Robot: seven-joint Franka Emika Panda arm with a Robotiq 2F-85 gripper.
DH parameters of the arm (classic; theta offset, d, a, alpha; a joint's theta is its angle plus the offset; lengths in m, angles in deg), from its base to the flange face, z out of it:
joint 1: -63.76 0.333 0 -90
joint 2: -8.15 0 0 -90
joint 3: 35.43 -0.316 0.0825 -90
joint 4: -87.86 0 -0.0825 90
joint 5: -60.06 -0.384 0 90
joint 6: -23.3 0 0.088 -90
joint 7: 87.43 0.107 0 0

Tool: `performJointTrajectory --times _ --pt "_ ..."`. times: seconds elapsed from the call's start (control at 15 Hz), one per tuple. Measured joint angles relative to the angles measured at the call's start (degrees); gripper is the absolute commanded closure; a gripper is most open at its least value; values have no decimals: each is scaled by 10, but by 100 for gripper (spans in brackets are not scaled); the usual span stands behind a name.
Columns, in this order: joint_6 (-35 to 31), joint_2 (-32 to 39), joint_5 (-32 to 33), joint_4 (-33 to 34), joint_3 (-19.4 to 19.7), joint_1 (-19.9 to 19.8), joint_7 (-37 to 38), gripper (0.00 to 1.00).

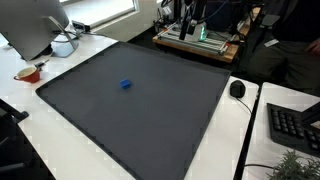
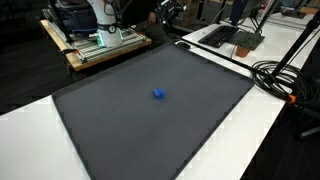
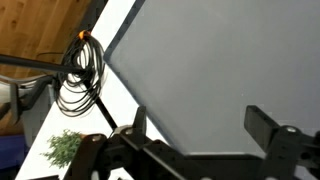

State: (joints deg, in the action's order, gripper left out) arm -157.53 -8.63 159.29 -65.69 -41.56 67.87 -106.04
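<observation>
A small blue object (image 1: 126,85) lies alone near the middle of a large dark grey mat (image 1: 150,120); both show in both exterior views, the object (image 2: 158,95) on the mat (image 2: 130,130). In the wrist view my gripper (image 3: 200,130) is open and empty, its two black fingers spread over bare mat (image 3: 220,60) near the mat's edge. The blue object is out of the wrist view. My gripper shows in both exterior views.
Around the mat on the white table are a monitor (image 1: 30,25), a red cup (image 1: 30,72), a black mouse (image 1: 237,88), a keyboard (image 1: 295,125) and a plant (image 1: 295,165). Coiled black cables (image 2: 285,75) lie beside the mat and also show in the wrist view (image 3: 80,70). A wooden platform (image 2: 100,45) stands behind.
</observation>
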Motion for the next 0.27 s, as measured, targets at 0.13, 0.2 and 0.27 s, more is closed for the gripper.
performJointTrajectory --times 0.13,0.2,0.27 --pt "-21 -63 -14 -32 -1 1 7 0" --pt "-22 -92 -17 -47 -2 1 9 0" --pt "-23 -114 -8 -54 -4 0 14 0"
